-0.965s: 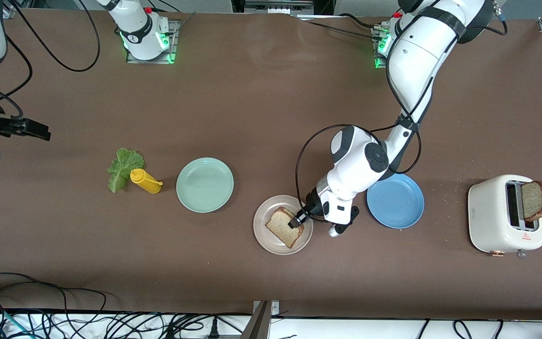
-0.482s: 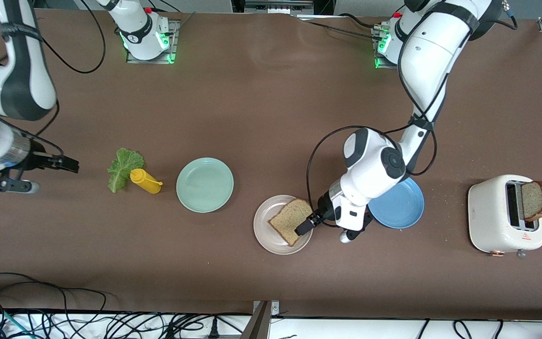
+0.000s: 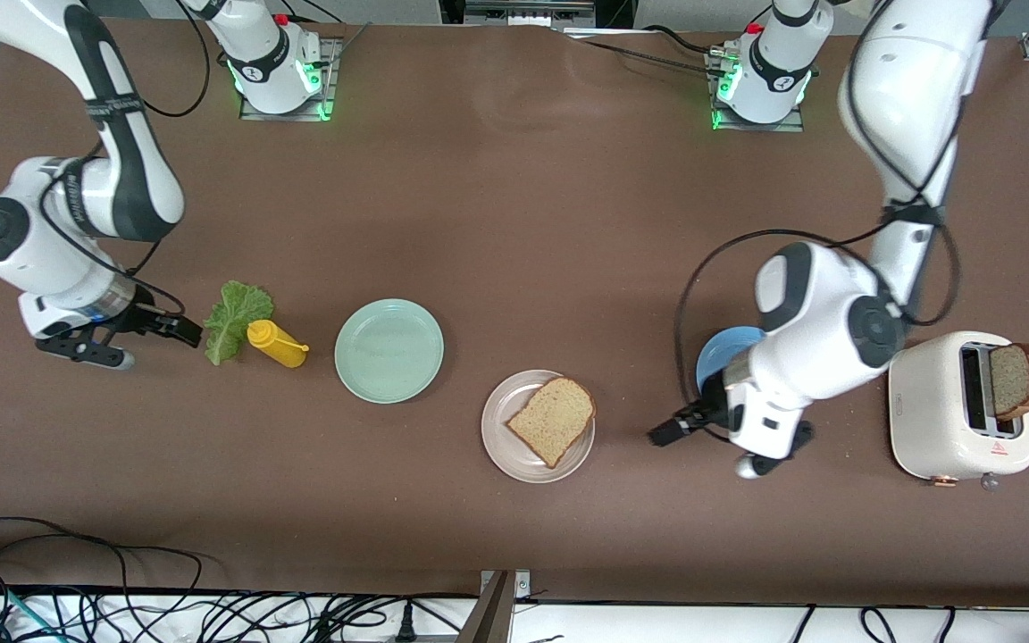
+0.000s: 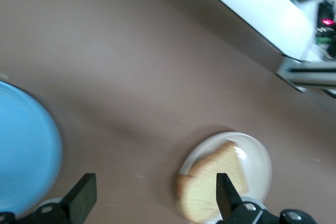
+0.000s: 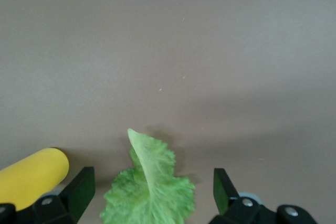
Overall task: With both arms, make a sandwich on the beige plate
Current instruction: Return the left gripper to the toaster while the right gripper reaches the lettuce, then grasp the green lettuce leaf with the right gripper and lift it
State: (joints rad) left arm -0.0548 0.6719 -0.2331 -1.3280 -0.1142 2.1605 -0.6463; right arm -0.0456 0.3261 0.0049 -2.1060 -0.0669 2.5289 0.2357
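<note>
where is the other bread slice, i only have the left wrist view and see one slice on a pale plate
Observer: The second brown bread slice stands in a slot of the white toaster, at the left arm's end of the table.
Operator: and the lettuce
Observer: The ruffled green lettuce leaf lies on the brown table beside the yellow squeeze bottle, toward the right arm's end.
Operator: is the right arm near it
Observer: Yes, the right end effector is open right at the leaf, one finger on each side of it in the right wrist view.
</note>
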